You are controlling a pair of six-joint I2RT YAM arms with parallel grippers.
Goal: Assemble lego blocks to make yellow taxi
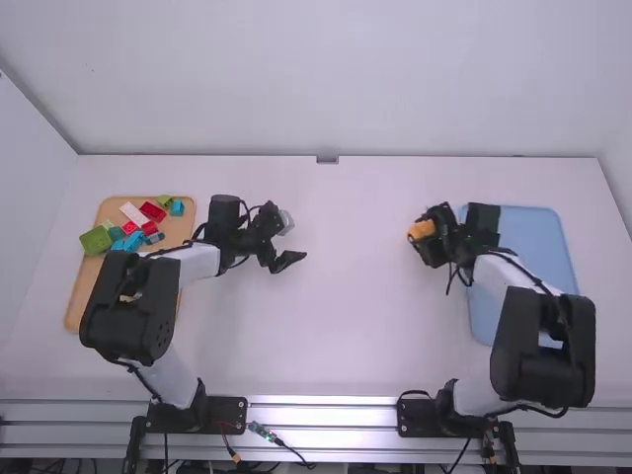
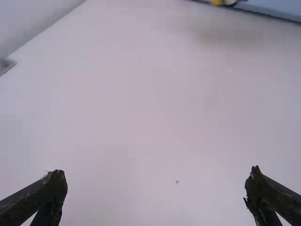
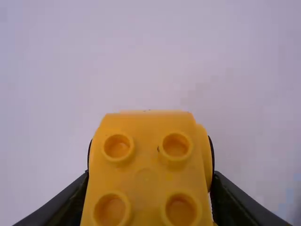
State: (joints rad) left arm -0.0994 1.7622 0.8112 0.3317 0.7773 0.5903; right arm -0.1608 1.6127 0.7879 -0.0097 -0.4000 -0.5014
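Okay, yellow piece (image 3: 148, 188) was in the right gripper (image 1: 427, 235), just outside the near-middle edge of the blue tray (image 1: 538, 242). Fingers pressed on two opposite sides, with four studs (image 3: 176, 146) facing the wrist camera. My read: side grip kept the underside free for setting down or pressing onto something. Couldn't tell whether it was one block or several, but it was held clear of the table (image 1: 346, 296).

Left gripper (image 2: 156, 174) stood wide with nothing between its fingers, between the brown tray (image 1: 87, 281) and mid-table. Probably parked there to leave the right side room, while handy for the loose parts: red blocks (image 1: 153, 211), a pink block (image 1: 132, 213), a green block (image 1: 96, 240) and blue ones, grouped at the brown tray's far end. None looked yellow, so likely not taxi body parts.

Surface was white and flat, backed by a pale wall (image 1: 346, 79). Both arms stood at a ribbed metal rail (image 1: 326, 410), loose cables (image 1: 262, 432) between the bases.
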